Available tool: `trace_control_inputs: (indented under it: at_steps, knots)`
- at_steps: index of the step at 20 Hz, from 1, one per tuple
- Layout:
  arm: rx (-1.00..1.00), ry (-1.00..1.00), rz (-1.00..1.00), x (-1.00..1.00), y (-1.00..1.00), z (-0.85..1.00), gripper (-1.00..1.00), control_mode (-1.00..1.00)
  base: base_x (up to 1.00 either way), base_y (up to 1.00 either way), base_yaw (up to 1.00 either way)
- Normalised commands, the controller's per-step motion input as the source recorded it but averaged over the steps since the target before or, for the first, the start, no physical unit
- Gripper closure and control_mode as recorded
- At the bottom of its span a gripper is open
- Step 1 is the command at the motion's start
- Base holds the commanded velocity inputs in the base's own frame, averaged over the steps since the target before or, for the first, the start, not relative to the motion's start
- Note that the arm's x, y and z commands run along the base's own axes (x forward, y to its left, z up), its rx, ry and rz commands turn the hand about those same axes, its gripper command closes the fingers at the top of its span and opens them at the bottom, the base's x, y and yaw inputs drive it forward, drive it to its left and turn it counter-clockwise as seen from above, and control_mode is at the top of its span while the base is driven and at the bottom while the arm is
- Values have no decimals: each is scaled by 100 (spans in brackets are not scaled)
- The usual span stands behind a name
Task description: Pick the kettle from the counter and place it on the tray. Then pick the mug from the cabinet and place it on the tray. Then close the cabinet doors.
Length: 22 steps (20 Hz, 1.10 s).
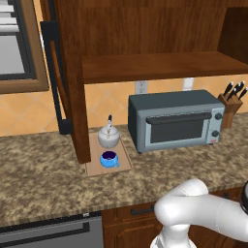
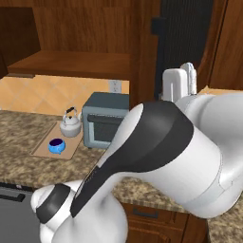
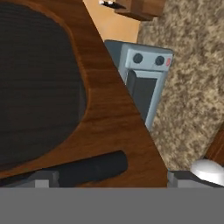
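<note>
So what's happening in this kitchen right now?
The kettle and the blue mug both sit on the tray on the counter, beside the toaster oven. The cabinet doors are open. The arm's open gripper is up against one cabinet door, its fingertips either side of the dark bar handle, holding nothing.

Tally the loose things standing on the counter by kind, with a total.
kettle: 1
mug: 1
tray: 1
toaster oven: 1
knife block: 1
Total: 5
</note>
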Motion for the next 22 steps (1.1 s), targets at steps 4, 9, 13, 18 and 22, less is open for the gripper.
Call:
trace_control_inputs:
  at_steps: [4, 9, 13, 18, 22]
  knots:
    - [0, 0, 8, 25, 60, -6, -100, -100, 0, 0, 0]
    - [1, 0, 7, 34, 50, -4, -100, -100, 0, 0, 0]
    - [3, -4, 8, 39, 47, -14, -100, -100, 0, 0, 0]
    - [7, -23, 9, 56, 47, -10, -100, -100, 0, 0, 0]
    - [4, -27, 7, 58, 51, -5, -100, -100, 0, 0, 0]
